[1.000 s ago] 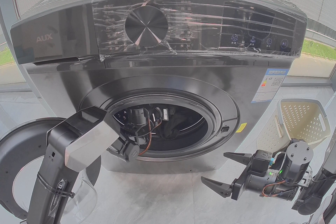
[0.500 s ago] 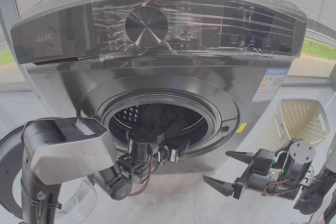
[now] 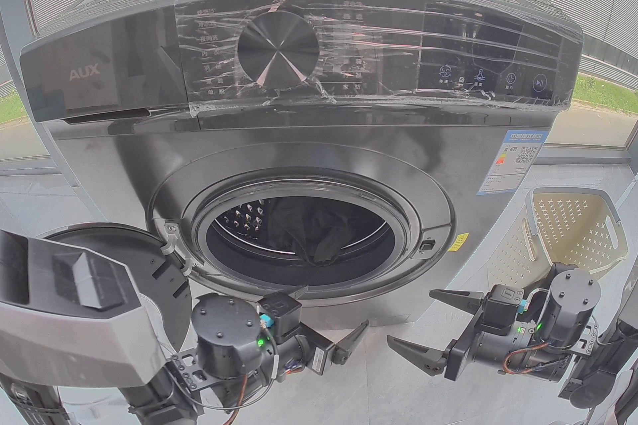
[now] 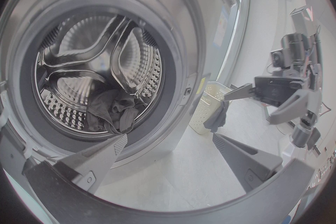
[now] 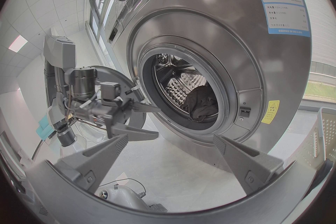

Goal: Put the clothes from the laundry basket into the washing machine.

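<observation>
The washing machine (image 3: 306, 134) stands in front of me with its door (image 3: 143, 273) swung open to the left. Dark clothes (image 3: 312, 234) lie in the bottom of the drum (image 4: 101, 77), also seen as a dark heap (image 5: 201, 104) from the right wrist. My left gripper (image 3: 332, 313) hangs open and empty just outside and below the opening. My right gripper (image 3: 411, 317) is open and empty too, low at the right, between machine and laundry basket (image 3: 578, 224). The cream basket stands upright; a dark cloth (image 4: 217, 118) hangs at its rim.
The open door takes up the space at the lower left beside my left arm. Pale floor (image 3: 372, 380) lies in front of the machine. The two grippers (image 5: 157, 122) face each other across a short gap. Windows and a wall stand behind the machine.
My left arm has pulled back out of the drum and risen a little in front of the machine, gripper empty; the dark clothes stay inside. The right arm has barely shifted.
</observation>
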Robot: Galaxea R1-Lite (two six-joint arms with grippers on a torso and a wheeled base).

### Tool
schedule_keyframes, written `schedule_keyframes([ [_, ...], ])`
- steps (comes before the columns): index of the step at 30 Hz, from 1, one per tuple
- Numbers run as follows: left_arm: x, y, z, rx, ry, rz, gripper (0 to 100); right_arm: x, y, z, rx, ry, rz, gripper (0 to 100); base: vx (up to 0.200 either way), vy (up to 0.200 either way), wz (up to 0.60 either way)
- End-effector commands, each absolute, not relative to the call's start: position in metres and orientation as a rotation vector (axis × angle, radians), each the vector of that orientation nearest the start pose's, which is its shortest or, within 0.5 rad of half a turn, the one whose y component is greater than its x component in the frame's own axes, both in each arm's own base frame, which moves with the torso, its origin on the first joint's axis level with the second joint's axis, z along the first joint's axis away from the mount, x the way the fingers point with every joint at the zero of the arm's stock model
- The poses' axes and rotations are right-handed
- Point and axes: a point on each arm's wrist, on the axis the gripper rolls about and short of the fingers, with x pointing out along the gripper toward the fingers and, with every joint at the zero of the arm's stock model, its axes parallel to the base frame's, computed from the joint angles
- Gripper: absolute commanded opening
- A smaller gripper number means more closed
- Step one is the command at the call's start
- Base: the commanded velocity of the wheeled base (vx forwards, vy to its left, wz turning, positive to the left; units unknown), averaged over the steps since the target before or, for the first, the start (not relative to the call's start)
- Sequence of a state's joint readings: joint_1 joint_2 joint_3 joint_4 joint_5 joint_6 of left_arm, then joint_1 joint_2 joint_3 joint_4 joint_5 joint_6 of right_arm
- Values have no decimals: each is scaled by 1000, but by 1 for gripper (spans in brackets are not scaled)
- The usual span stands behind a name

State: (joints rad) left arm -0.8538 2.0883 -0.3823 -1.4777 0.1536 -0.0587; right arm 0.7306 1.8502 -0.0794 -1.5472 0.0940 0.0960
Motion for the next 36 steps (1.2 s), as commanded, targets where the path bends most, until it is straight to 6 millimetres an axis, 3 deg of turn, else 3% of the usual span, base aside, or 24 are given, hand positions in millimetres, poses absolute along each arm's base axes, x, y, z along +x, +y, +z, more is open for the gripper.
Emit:
schedule_keyframes([
  [1,175,-205,78,32,183,-707,100,163,148,82,21,248,805,100,0,0,0],
  [10,164,-172,102,-55,145,-628,100,156,140,99,41,170,773,100,0,0,0],
  [15,153,-157,115,-91,99,-581,100,150,130,111,58,110,669,100,0,0,0],
  [23,127,-127,125,-103,58,-535,100,146,97,124,95,53,475,100,-25,0,0],
  [27,121,-112,132,-116,22,-474,100,130,83,136,87,31,456,100,-200,0,0],
  [36,110,-93,146,-97,-42,-416,100,88,53,138,55,95,392,100,-200,0,0],
])
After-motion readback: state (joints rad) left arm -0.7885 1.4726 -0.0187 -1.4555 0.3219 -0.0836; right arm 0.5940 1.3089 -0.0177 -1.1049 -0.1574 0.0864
